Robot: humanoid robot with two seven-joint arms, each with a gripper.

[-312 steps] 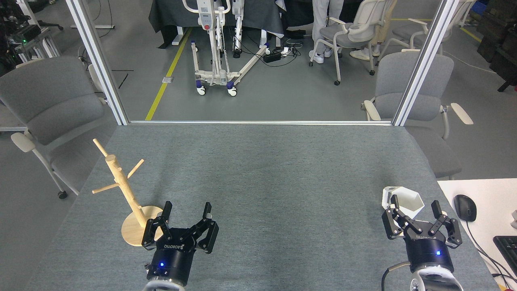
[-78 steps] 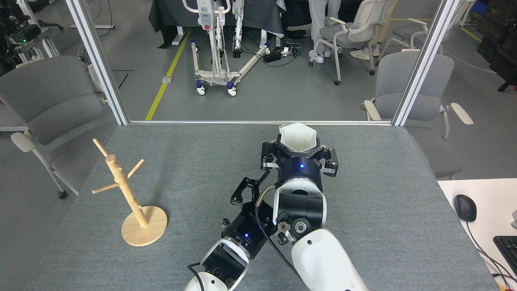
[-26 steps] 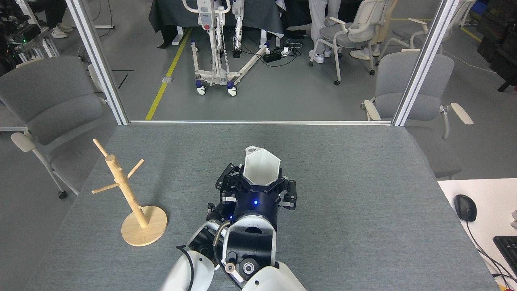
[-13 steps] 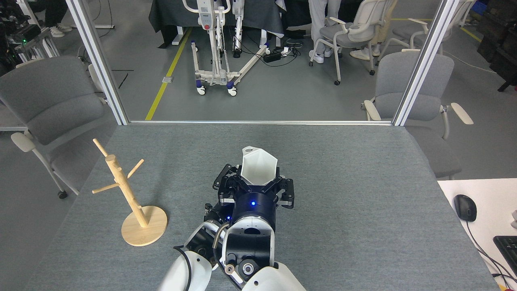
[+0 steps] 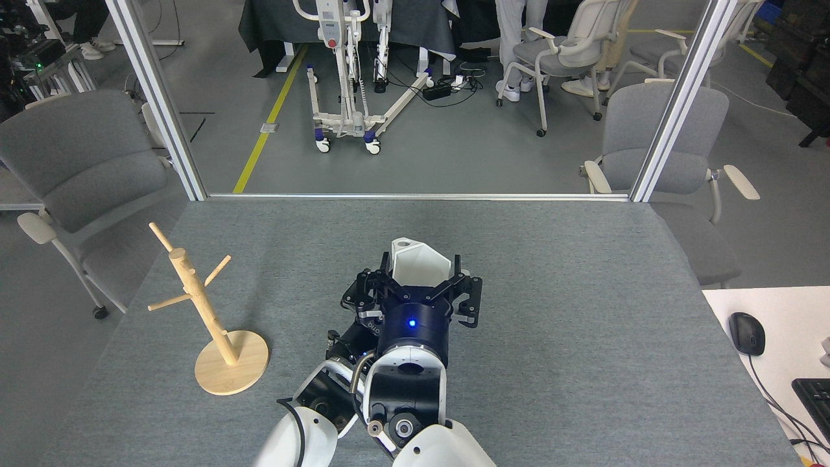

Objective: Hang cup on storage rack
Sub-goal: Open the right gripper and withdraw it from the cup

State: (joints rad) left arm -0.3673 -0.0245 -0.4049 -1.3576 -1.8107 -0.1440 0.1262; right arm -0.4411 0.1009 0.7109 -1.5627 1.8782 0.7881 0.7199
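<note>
The white matte faceted cup with a hexagonal rim [image 5: 420,264] is being held above the tabletop, between the fingers of the right claw [image 5: 418,283], which look spread beside its walls rather than pressing; the claw is judged released. The left claw [image 5: 343,344] is mostly hidden under the right arm, so its state cannot be told. The cup is likely rigid, light, smooth and chippable; flat opposite facets are offering the surest hold. Its mouth is facing up toward the camera, its axis roughly upright, and its small loop handle [image 5: 403,244] is pointing away and slightly left. The light wooden mug tree [image 5: 194,293] is standing well apart on the grey tabletop [image 5: 583,337].
</note>
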